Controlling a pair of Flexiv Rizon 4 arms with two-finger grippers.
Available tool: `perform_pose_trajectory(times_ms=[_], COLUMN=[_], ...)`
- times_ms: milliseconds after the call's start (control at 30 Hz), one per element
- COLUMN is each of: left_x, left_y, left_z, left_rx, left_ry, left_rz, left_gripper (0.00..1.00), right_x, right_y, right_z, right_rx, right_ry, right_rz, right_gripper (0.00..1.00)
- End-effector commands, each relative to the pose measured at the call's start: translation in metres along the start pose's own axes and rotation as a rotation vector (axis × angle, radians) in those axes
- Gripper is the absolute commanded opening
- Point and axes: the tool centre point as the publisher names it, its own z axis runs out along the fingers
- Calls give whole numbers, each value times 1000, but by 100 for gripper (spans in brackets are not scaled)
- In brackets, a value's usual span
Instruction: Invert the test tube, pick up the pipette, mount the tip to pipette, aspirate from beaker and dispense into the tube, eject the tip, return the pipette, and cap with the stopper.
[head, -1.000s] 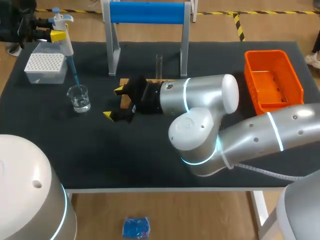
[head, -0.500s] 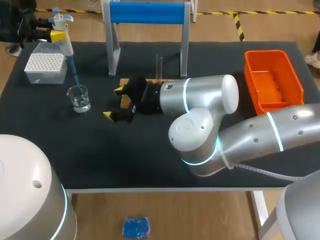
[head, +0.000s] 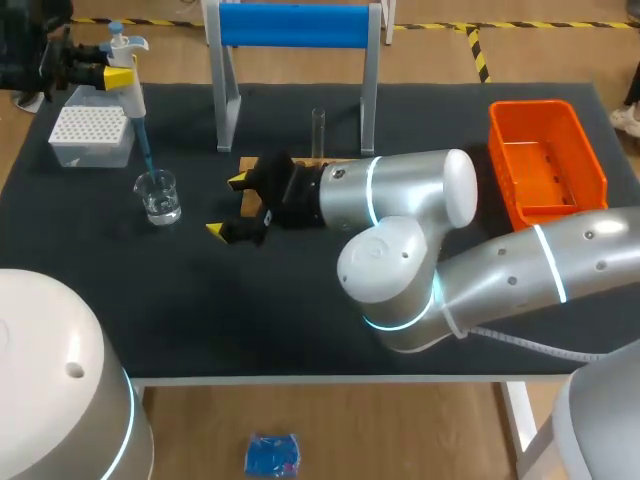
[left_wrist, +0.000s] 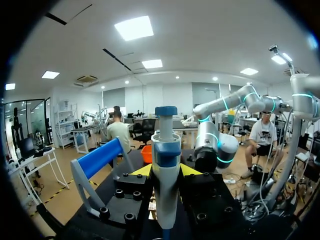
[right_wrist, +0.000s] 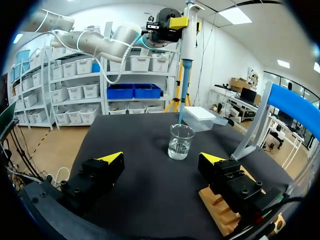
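Observation:
My left gripper (head: 112, 72) is shut on the white and blue pipette (head: 130, 95) at the far left of the table. In the left wrist view the pipette (left_wrist: 165, 170) stands upright between the yellow tips. Its blue tip hangs just over the rim of the glass beaker (head: 158, 195), which holds some clear liquid. The test tube (head: 318, 130) stands upright in a wooden rack (head: 250, 165). My right gripper (head: 232, 205) is open and empty, low over the mat beside the rack. Ahead of my right gripper (right_wrist: 161, 159) stand the beaker (right_wrist: 180, 142) and the pipette (right_wrist: 187, 45).
A white tip box (head: 92, 135) sits behind the beaker at the far left. A stand with a blue top bar (head: 295, 25) rises behind the tube. An orange bin (head: 545, 165) is at the right. My right arm lies across the table's middle.
The left gripper has lowered the pipette a little. The right arm has not moved.

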Motion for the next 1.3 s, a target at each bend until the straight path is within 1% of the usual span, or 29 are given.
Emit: perform_pose_trajectory(times_ms=[33, 300, 833, 1300], left_x=[-4, -8, -11, -15], left_y=[7, 18, 32, 47], left_z=[0, -2, -3, -3], left_rx=[10, 21, 53, 68], left_ry=[0, -4, -15, -21], left_rz=[-5, -19, -9, -35], left_gripper=[0, 0, 0, 0], right_x=[0, 0, 0, 0], right_y=[-1, -1, -1, -1], right_z=[-1, -1, -1, -1], right_rx=[-4, -4, -4, -4], right_ry=[1, 1, 1, 1], right_rz=[1, 1, 1, 1], right_gripper=[100, 100, 100, 100])
